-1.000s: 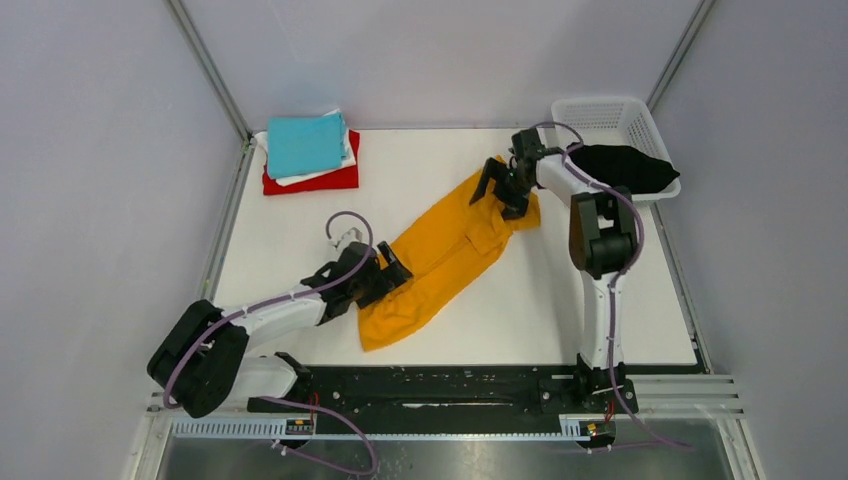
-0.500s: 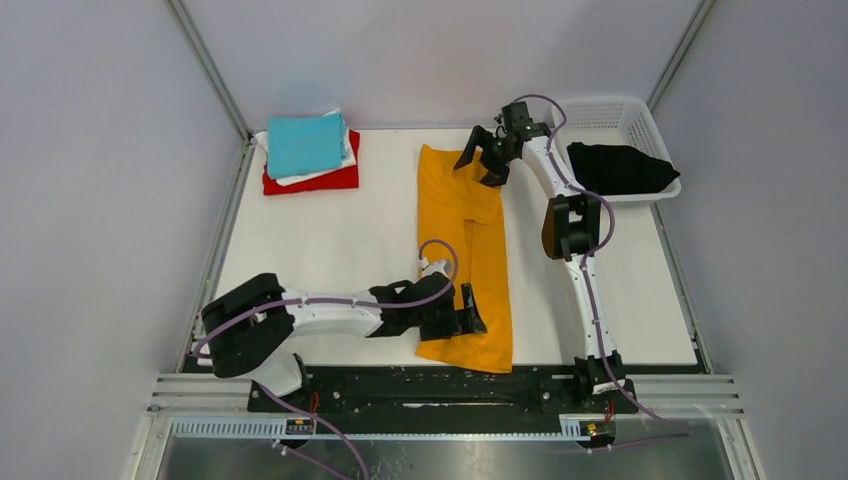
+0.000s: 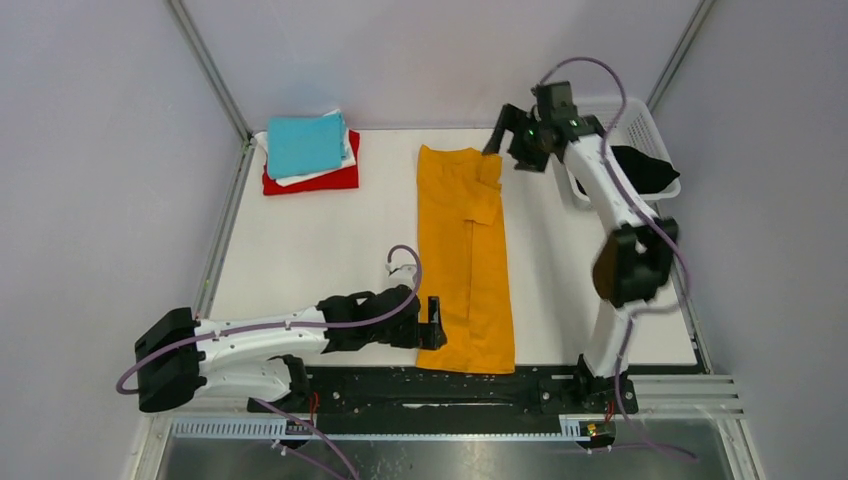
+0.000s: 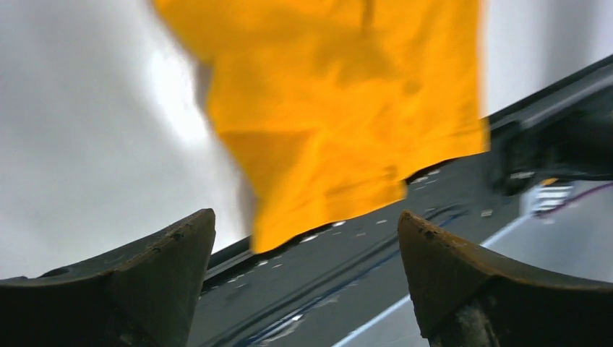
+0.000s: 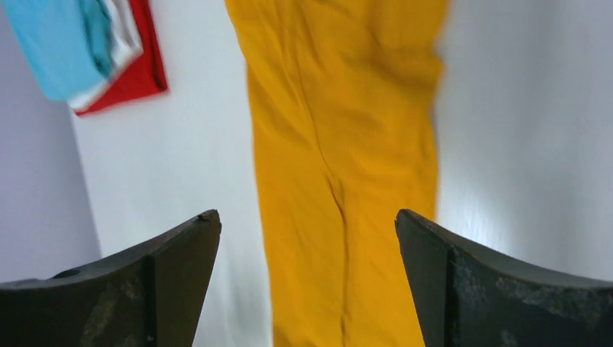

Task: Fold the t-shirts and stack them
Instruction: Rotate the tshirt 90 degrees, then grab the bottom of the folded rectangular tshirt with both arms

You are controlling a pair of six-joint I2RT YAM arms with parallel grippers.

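Lying flat, orange-yellow t-shirt (image 3: 465, 260) sits between left claw (image 3: 436, 322) and right claw (image 3: 508, 148), both spread.

No legible words, labels, brands, numbers or signs anywhere: none on shirts (image 3: 465, 260), basket (image 3: 645, 115), arms (image 3: 260, 335) or table (image 3: 330, 250).

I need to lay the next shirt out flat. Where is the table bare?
Two patches: left of the orange shirt, between the stack and the left arm; and right of it, up to the right arm. Crowded: far right corner, with basket and right gripper; far left corner, with the stack.
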